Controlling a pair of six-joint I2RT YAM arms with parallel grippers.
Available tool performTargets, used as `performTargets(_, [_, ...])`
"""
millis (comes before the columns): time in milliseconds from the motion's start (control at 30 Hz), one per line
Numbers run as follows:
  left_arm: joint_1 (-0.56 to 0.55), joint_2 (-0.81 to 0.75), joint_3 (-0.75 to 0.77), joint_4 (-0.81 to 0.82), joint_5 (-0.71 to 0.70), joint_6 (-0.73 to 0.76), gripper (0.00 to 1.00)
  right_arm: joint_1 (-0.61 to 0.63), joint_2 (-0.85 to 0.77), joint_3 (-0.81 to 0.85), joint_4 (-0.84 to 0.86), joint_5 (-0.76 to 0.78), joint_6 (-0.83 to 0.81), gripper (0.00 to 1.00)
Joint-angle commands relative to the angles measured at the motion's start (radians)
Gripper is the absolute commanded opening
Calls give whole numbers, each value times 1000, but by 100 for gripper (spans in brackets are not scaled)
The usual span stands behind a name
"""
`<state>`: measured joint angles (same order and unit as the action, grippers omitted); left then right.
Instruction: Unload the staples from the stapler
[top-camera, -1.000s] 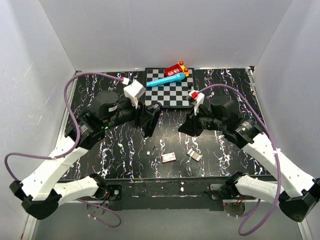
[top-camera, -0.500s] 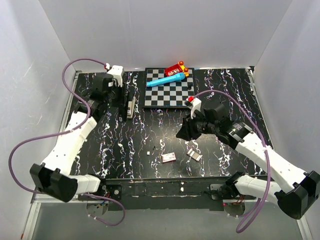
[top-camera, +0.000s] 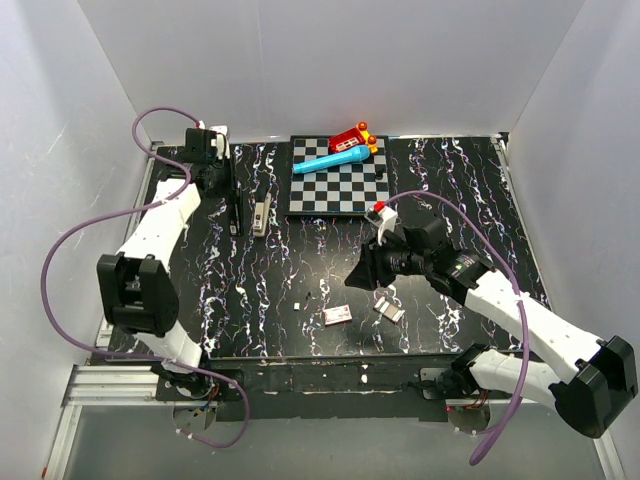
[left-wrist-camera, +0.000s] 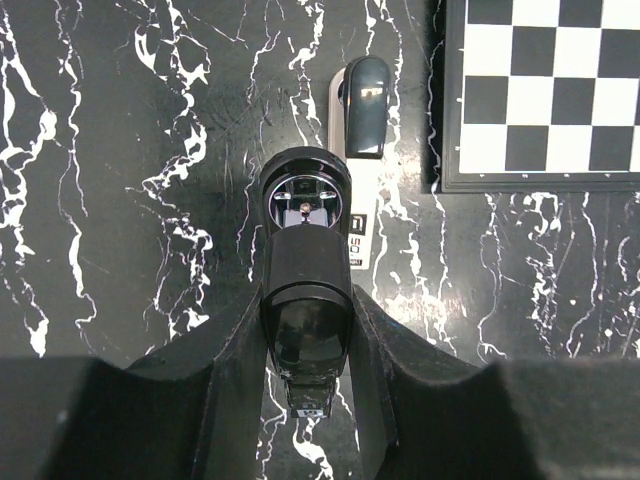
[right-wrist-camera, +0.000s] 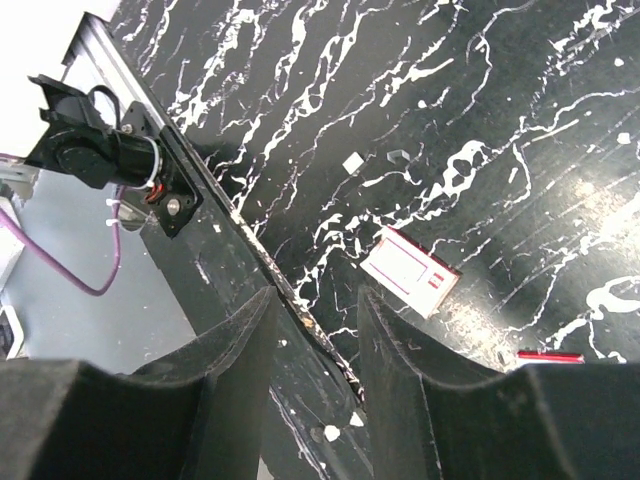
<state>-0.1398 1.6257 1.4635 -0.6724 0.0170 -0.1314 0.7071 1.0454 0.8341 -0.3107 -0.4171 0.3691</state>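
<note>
The stapler (top-camera: 261, 213), dark with a silvery strip, lies on the black marbled table just left of the checkerboard. In the left wrist view the stapler (left-wrist-camera: 358, 170) lies just beyond the fingers. My left gripper (top-camera: 229, 192) is over the far left of the table, beside the stapler. There my left gripper (left-wrist-camera: 308, 310) is shut on a thick black object that points down at the table. My right gripper (top-camera: 363, 272) is open and empty above the near middle; in the right wrist view the table's front edge is in sight.
A small pink-and-white box (top-camera: 337, 315) (right-wrist-camera: 410, 270) and a small silvery piece (top-camera: 389, 310) lie near the front. A checkerboard (top-camera: 335, 190) (left-wrist-camera: 545, 90) at the back carries a blue toy (top-camera: 335, 160) and a red toy (top-camera: 352, 138). White walls enclose the table.
My left arm swung from the table's centre to the far left back. The stapler now lies on the table beside it. My right gripper shifted slightly nearer and left.
</note>
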Motion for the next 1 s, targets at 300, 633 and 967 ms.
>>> performTargets(300, [19, 285, 241, -26, -48, 21, 0, -3, 27, -26, 122, -81, 13, 46])
performTargets(633, [34, 410, 314, -61, -71, 38, 0, -3, 71, -18, 121, -91, -7, 46])
performTargets(967, [49, 493, 317, -35, -61, 21, 17, -3, 88, -26, 127, -106, -13, 46])
